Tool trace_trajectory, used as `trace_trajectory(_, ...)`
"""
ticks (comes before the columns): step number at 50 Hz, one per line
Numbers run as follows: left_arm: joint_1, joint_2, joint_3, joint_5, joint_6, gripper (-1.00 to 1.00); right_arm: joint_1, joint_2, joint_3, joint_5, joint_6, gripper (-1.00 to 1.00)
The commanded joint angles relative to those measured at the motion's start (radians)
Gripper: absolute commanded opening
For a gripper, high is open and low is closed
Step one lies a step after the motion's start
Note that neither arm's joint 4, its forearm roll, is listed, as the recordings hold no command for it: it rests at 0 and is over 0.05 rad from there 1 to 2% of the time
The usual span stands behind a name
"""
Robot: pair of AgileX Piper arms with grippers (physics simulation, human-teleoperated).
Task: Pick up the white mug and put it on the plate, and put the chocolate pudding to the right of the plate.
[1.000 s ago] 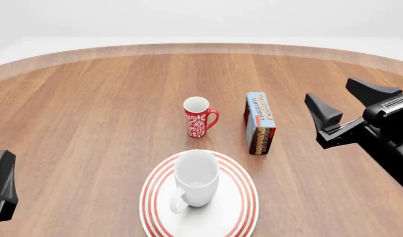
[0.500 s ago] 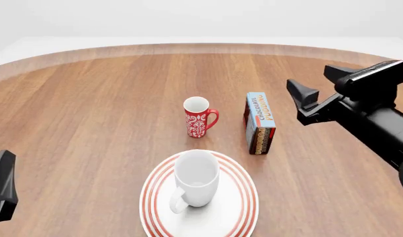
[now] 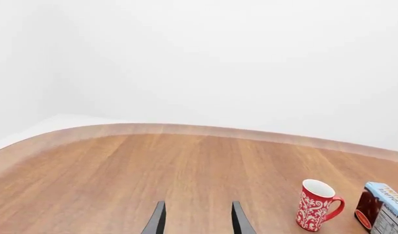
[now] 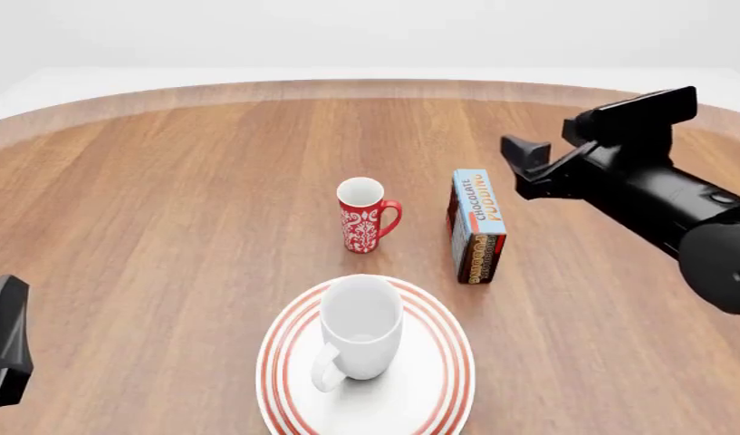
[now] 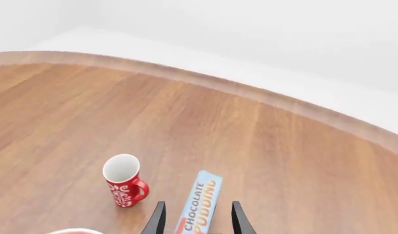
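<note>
From my console I saw the glossy all-white mug (image 4: pixel 360 338) standing upright on the large round white plate with red rings at its rim (image 4: pixel 448 358), its loop handle turned toward the near edge of the rectangular wooden table (image 4: pixel 164 227). The small chocolate pudding box with the light-blue face and dark brown sides (image 4: pixel 477 226) stood on a narrow edge beyond the plate and a little to its right, clear of the plate's rim. The slim red mug with the white floral pattern (image 4: pixel 363 214) stood upright just left of the box, apart from it. My right gripper (image 5: pixel 194 217) hung in the air above the box's far-right side, its two dark fingers (image 5: pixel 238 219) parted with nothing between them; through the right wrist camera the box's lettered face (image 5: pixel 200 201) ran up between the fingertips. My left gripper (image 3: pixel 197 219) was low at the near left of the table, well apart from everything, its jaws likewise spread and empty, with the red mug (image 3: pixel 317 204) and the box (image 3: pixel 383 207) visible off to one side.
</note>
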Motion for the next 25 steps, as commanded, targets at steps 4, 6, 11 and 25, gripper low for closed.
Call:
trace_trajectory(4,0.001,0.000,0.000,-0.001,-0.003,1.00,0.004,0.067,-0.075,0.054,0.054,1.00)
trace_trajectory(6,0.000,0.000,-0.001,-0.001,-0.003,1.00,0.007,0.074,-0.085,0.063,0.064,1.00)
trace_trajectory(11,-0.001,0.000,0.000,-0.002,-0.005,1.00,0.006,0.103,-0.110,0.078,0.085,1.00)
trace_trajectory(25,-0.001,0.000,-0.001,0.000,-0.009,1.00,0.001,0.151,-0.137,0.089,0.115,1.00)
